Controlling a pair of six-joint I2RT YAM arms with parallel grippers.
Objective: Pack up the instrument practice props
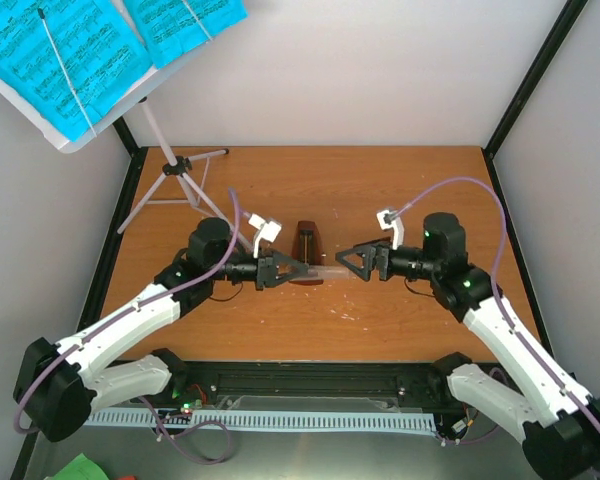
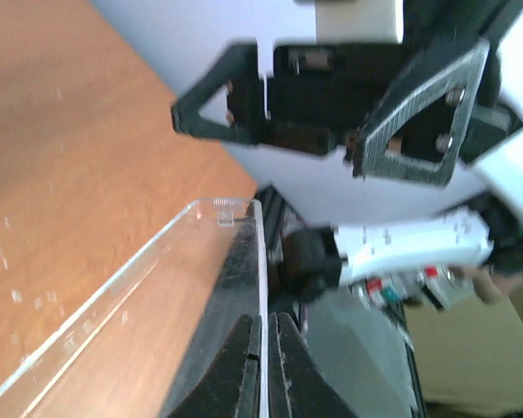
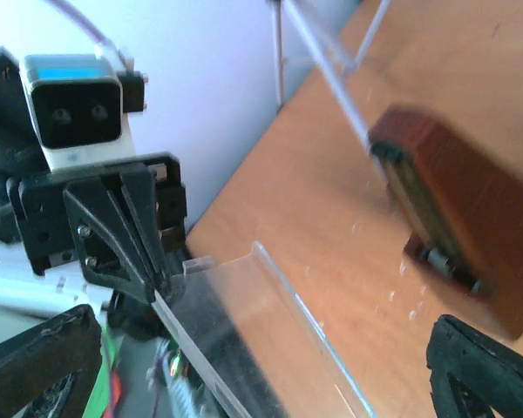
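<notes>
The brown pyramid metronome [image 1: 307, 250] stands at the table's middle, also seen in the right wrist view [image 3: 453, 218]. My left gripper [image 1: 298, 270] is shut on one wall of the clear plastic cover [image 1: 325, 271], with its fingers [image 2: 244, 366] pinching the thin edge [image 2: 263, 287]. It holds the cover just in front of the metronome. My right gripper [image 1: 345, 262] is open, and the cover's far end [image 3: 270, 322] lies between its spread fingers [image 3: 35, 366]. The silver tripod music stand [image 1: 175, 170] with bright blue pages [image 1: 60, 60] stands at the back left.
Black frame posts and white walls close in the orange-brown table [image 1: 400, 320] on the left, right and back. A cable tray [image 1: 280, 420] runs along the near edge between the arm bases.
</notes>
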